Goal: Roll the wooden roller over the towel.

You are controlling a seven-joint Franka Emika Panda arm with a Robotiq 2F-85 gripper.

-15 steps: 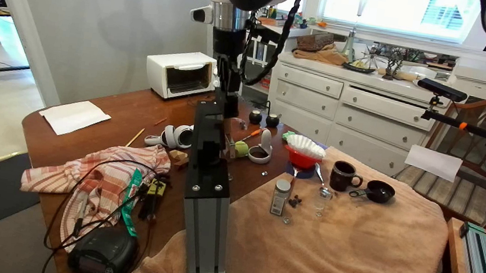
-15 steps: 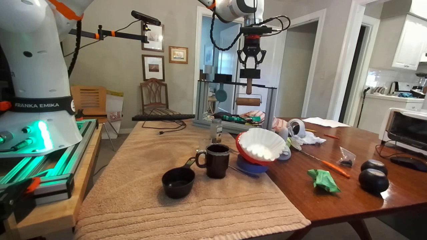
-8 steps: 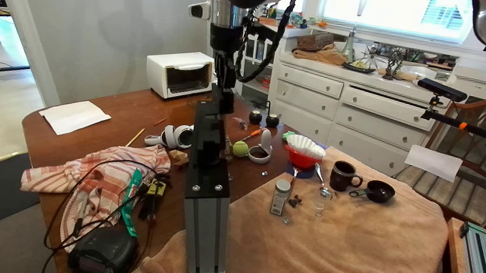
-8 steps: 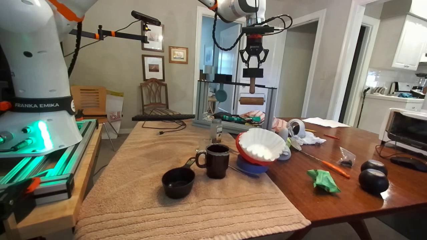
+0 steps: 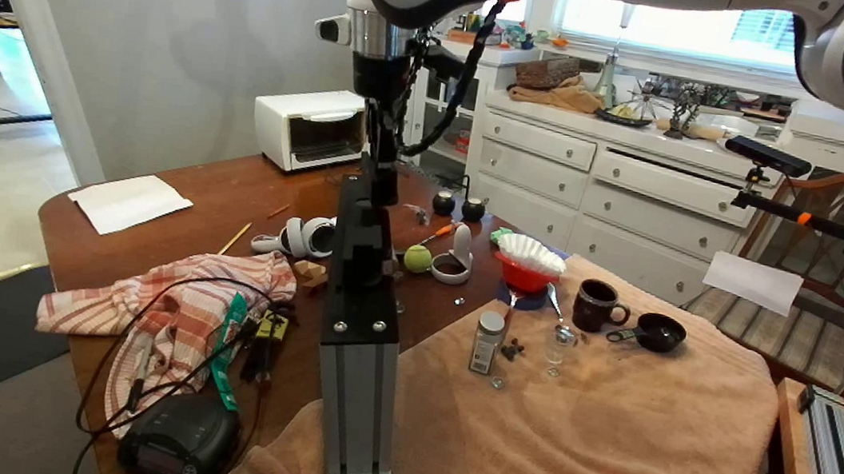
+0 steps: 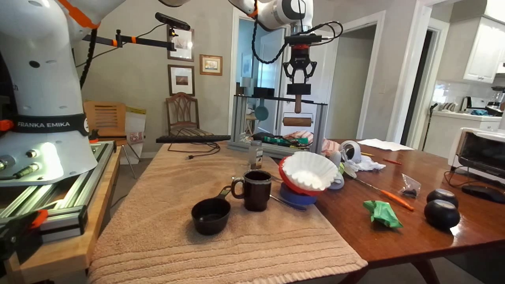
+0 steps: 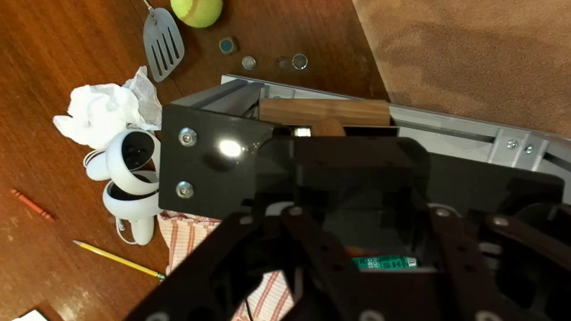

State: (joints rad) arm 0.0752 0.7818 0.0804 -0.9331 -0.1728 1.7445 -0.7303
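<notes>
Pale walls (image 5: 210, 58) and a white dresser (image 5: 655, 173) stand round a brown wooden table (image 6: 418, 240), and a tan towel (image 6: 158, 236) is laid over a good part of it. My gripper (image 6: 298, 90) is high above, narrowed round the upper end of the handle (image 6: 298, 104) of the wooden roller (image 6: 297, 121), so I am holding it. The handle points down, and the roller lies level beneath, up in the air and well apart from the tan towel. In an exterior view a metal frame (image 5: 352, 414) stands before the roller and hides most or all of it. From the wrist camera I see it just past the edge of the black top plate (image 7: 214, 169) of that frame; whether handle and plate touch, I cannot tell. A teal scoop (image 6: 261, 112) hangs under the plate. Near the frame a striped towel (image 5: 195, 314) is heaped on the table, with a dark device (image 5: 179, 445) beside it. On the tan towel I have a dark mug (image 6: 257, 192), a black measuring cup (image 6: 211, 224) just beside it, and a lidded jar (image 5: 486, 345) standing upright nearer the frame. At that towel's edge a white coffee filter (image 5: 528, 254) sits in a red cone (image 5: 525, 279), tilted, over a blue piece (image 6: 298, 197). Farther along the table I see a tennis ball (image 5: 418, 258) and a white toaster oven (image 5: 310, 131).
</notes>
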